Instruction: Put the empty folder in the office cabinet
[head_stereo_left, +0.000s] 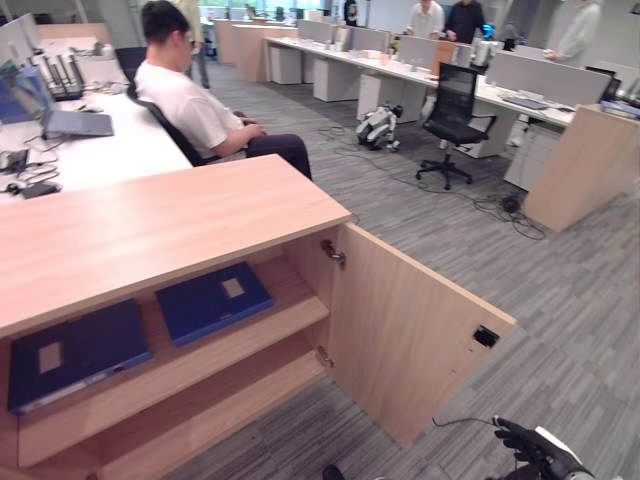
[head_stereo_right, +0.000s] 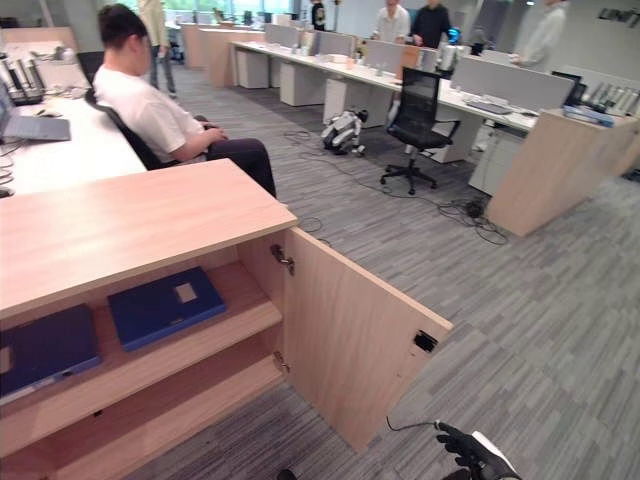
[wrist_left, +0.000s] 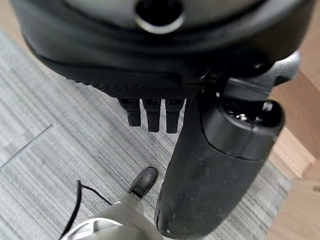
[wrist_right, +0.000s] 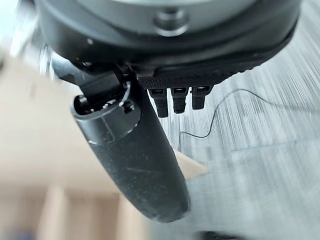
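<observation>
Light wood cabinet (head_stereo_left: 150, 225), 2 navy folders (head_stereo_left: 213, 300), grey striped carpet (head_stereo_left: 560, 300), black office chair (head_stereo_left: 452, 105)

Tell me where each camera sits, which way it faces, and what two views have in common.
Left eye view: on the head, facing down at the open cabinet with two blue folders; right hand low.
Right eye view: beside it, same scene.
Left wrist view: on the left arm, looking past the open left hand at carpet.
Right wrist view: past the open right hand at carpet, cabinet door.

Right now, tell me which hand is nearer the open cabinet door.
Right, as far as shown. The right hand hangs just beyond the cabinet door's outer edge; the left hand hangs over carpet, its distance unclear.
</observation>
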